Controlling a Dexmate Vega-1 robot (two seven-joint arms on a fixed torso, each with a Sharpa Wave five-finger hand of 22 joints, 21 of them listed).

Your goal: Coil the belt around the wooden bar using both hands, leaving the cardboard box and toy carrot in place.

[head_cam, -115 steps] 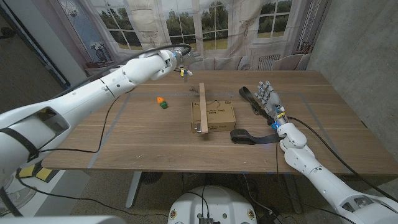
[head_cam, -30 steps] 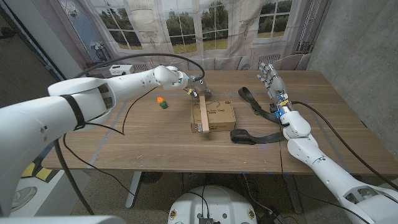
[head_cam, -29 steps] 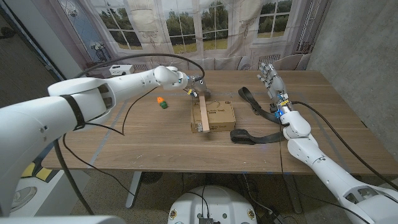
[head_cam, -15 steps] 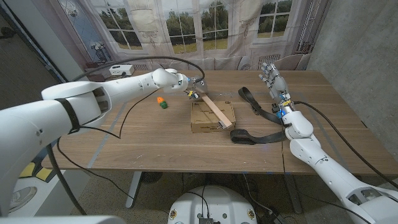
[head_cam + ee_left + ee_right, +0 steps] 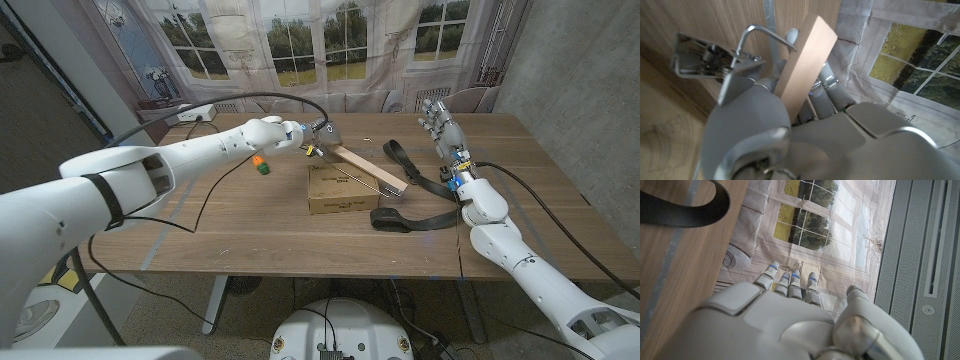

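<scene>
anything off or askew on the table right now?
The wooden bar sits askew: the left robot hand grips one end, the other end hangs past the cardboard box corner. The belt lies loose on the table, not coiled.

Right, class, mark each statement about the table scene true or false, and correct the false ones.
1. The left hand grips one end of the wooden bar. True.
2. The belt is already wound around the bar. False: it lies loose on the table, apart from the bar.
3. The right hand holds the belt. False: it is raised, fingers apart, holding nothing.
4. The toy carrot lies on the table, left of the cardboard box. True.
5. The bar extends over the box. True.
</scene>
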